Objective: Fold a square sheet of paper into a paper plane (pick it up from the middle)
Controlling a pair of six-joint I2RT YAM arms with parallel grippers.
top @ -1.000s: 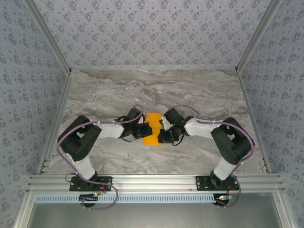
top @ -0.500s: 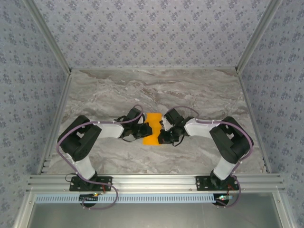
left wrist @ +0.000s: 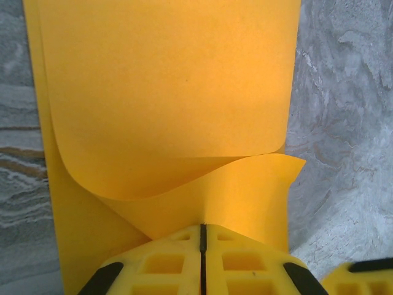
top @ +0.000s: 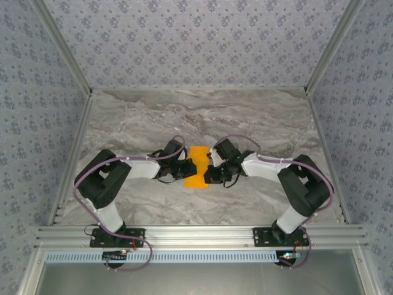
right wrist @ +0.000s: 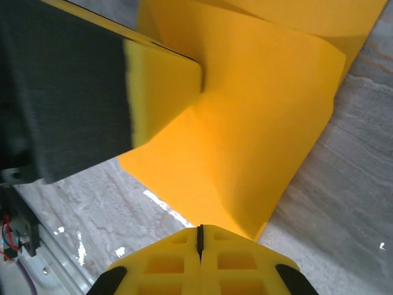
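I judge I'm mid-fold: my left gripper and right gripper are each pressed together, the left pressing on the folded paper and the right holding no paper, at the middle of the top view, over the tabletop. Next I'd need to align the layers and press a crease. The left wrist view shows a curled-over flap, which the top view flattens into a plain strip.

This is a robotics lab test cell. A grey marble-patterned tabletop is boxed in by flat panels of blue-grey floral wallpaper across the top and sides of the frame. Along the bottom, a silver aluminium extrusion rail carries a white-and-black robot arm bolted at lower left and its twin arm at lower right.
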